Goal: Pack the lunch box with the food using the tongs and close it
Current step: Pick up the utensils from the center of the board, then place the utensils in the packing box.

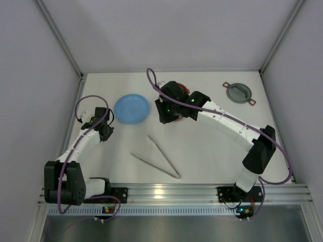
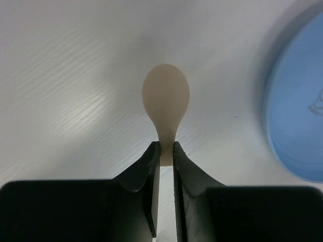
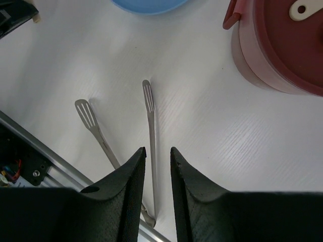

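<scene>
The silver tongs point(image 1: 157, 157) lie on the table in a narrow V, their slotted tips point(image 3: 148, 96) pointing towards the plate. The dark-red lunch box point(image 3: 282, 50) stands at the back with its flat lid on and a cream spoon-shaped piece point(image 3: 302, 8) on that lid. From above, my right wrist mostly hides the lunch box point(image 1: 184, 91). My right gripper point(image 3: 157, 150) hangs high beside the box, open a narrow gap with nothing in it. My left gripper point(image 2: 166, 147) is shut on the handle of a cream spoon point(image 2: 165, 98), held just above the table. The food is out of view.
A flat light-blue plate point(image 1: 131, 109) sits between the two grippers, close on the right of the left gripper point(image 1: 103, 125). The grey two-eared cover point(image 1: 238, 93) lies at the back right. White walls enclose the table, and an aluminium rail point(image 1: 166, 192) runs along the near edge.
</scene>
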Action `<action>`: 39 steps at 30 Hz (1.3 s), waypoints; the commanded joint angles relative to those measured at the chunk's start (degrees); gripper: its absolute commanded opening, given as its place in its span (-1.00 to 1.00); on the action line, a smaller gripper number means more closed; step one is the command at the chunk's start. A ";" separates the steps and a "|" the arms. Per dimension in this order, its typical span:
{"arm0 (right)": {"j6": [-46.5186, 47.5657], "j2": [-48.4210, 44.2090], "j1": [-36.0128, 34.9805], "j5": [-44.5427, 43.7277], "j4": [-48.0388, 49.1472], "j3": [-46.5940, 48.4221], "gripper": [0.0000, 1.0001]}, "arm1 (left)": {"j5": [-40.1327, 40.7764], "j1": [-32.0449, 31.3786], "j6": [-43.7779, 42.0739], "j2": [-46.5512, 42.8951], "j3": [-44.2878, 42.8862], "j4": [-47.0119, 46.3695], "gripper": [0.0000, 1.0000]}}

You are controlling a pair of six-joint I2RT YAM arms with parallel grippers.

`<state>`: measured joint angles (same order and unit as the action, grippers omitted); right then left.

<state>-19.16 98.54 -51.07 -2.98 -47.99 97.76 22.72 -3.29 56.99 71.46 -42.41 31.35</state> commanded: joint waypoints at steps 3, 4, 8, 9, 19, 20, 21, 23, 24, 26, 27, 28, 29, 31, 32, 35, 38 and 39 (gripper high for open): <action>0.52 -6.34 1.06 -3.52 1.41 -0.81 -0.47 | 4.17 -5.49 -0.57 2.89 -8.64 2.57 -1.00; 0.52 -7.04 1.49 -4.04 1.23 -0.72 -0.46 | 4.44 -7.07 -0.91 3.50 -9.78 2.92 -1.00; 0.00 -8.89 3.25 -5.71 0.88 -1.16 -0.46 | 4.96 -11.03 -1.62 7.10 -16.81 4.32 -1.00; -0.26 -9.85 4.13 -6.07 0.79 -1.34 -0.46 | 4.97 -12.60 -1.88 8.77 -20.04 4.76 -1.00; -3.17 -17.67 12.91 -8.53 1.14 -5.82 -0.43 | 6.64 -22.80 -5.39 20.64 -42.63 9.16 -1.00; -3.60 -18.38 13.62 -8.62 1.14 -6.78 -0.43 | 6.55 -23.68 -5.92 21.61 -44.32 9.16 -1.00; -3.61 -18.99 14.41 -8.79 1.32 -7.31 -0.42 | 6.20 -25.17 -6.54 23.53 -45.90 9.08 -1.00; -3.87 -21.19 16.43 -8.88 1.75 -9.24 -0.42 | 5.41 -26.59 -8.38 25.39 -50.28 8.64 -1.00; -4.04 -21.81 17.05 -8.88 2.02 -9.77 -0.42 | 4.88 -27.12 -9.00 27.40 -51.70 8.38 -1.00; -3.96 -23.22 18.63 -8.88 2.11 -10.74 -0.41 | 3.48 -28.61 -10.58 29.52 -55.91 8.28 -1.00; -3.87 -23.57 18.90 -8.97 1.93 -11.00 -0.40 | 3.04 -28.96 -11.02 31.44 -57.24 8.28 -1.00; -3.87 -24.18 19.68 -8.88 1.85 -11.27 -0.40 | 2.51 -29.58 -11.98 32.42 -58.47 8.28 -1.00; -3.61 -24.45 20.04 -8.88 1.76 -11.71 -0.41 | 1.20 -29.93 -12.60 33.30 -59.62 7.94 -1.00; -3.52 -25.15 20.83 -8.79 1.76 -12.15 -0.40 | 0.22 -31.07 -14.35 35.67 -62.69 7.58 -1.00; -3.52 -25.41 21.01 -8.88 1.76 -12.50 -0.40 | -0.82 -31.42 -14.97 36.29 -63.57 7.23 -1.00; -3.52 -25.86 21.89 -8.79 1.84 -13.03 -0.40 | -2.50 -33.01 -17.00 39.01 -67.00 6.53 -1.00; -3.34 -26.03 22.33 -8.62 1.84 -13.20 -0.40 | -4.09 -34.41 -18.49 42.17 -71.57 7.05 -1.00; -3.34 -26.12 22.50 -8.71 1.84 -13.29 -0.40 | -4.70 -35.11 -18.93 43.66 -72.71 7.23 -1.00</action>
<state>-22.61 74.56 -29.52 -10.90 -47.64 84.71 20.47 -36.91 41.32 113.16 -110.59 39.20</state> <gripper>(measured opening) 0.300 0.176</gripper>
